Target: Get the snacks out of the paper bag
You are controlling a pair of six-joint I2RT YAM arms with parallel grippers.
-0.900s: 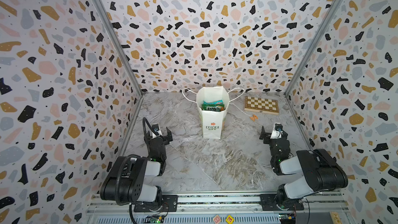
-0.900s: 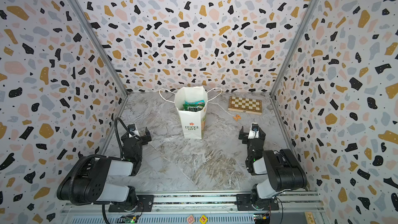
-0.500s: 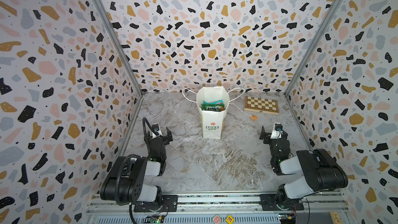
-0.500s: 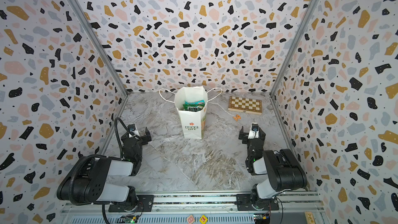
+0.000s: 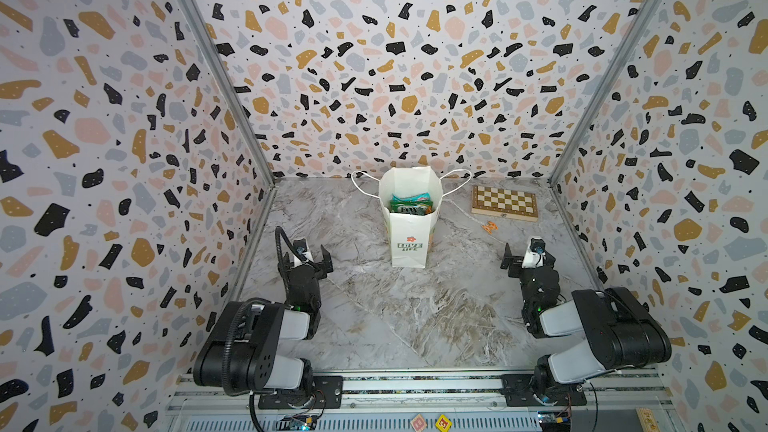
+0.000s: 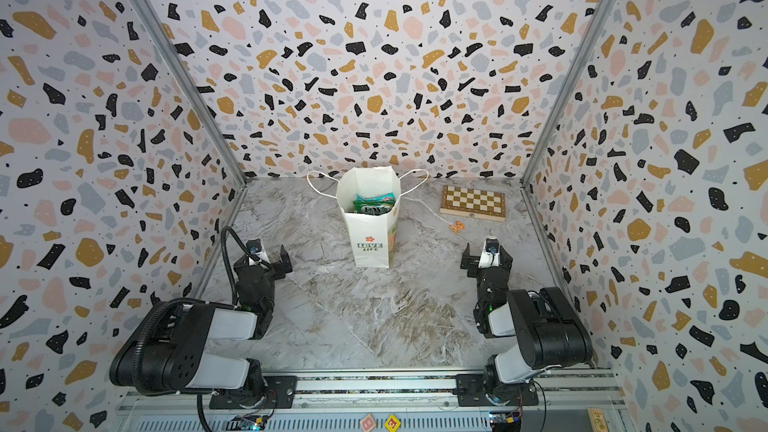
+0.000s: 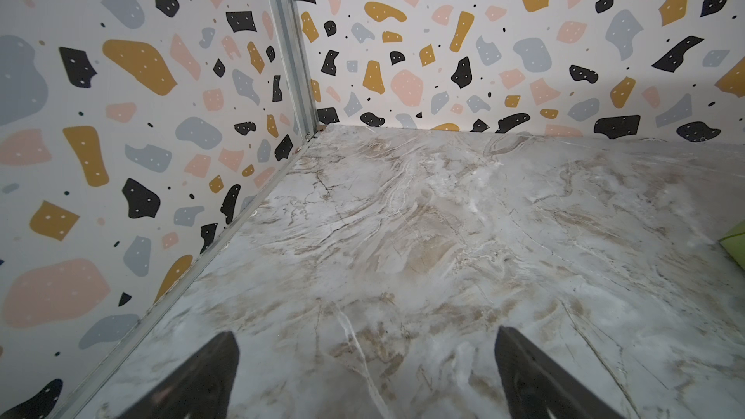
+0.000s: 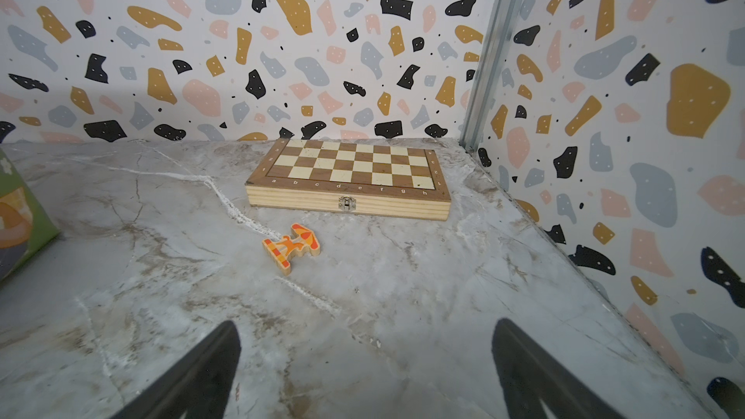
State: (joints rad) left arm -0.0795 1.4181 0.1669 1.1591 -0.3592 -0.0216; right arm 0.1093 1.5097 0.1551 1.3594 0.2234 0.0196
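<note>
The paper bag (image 5: 409,243) is found standing upright at the back middle of the counter (image 5: 386,317), mouth open, with its 2 cord handles hanging out to either side. The snacks (image 5: 410,204) are observed inside the bag, below its rim. Green and teal packets are visible, 1 of them marked "FOX'S"; their total cannot be counted from above.

The left end effector (image 5: 306,260) is held low over the counter near the left wall, released, jaws spread wide and empty. The right end effector (image 5: 524,258) is held likewise near the right wall, also released and empty. Both are well apart from the bag.

A closed chessboard (image 8: 348,179) is noted by the back right corner. A small orange trinket (image 8: 291,249) lies just in front of it, not touching.
</note>
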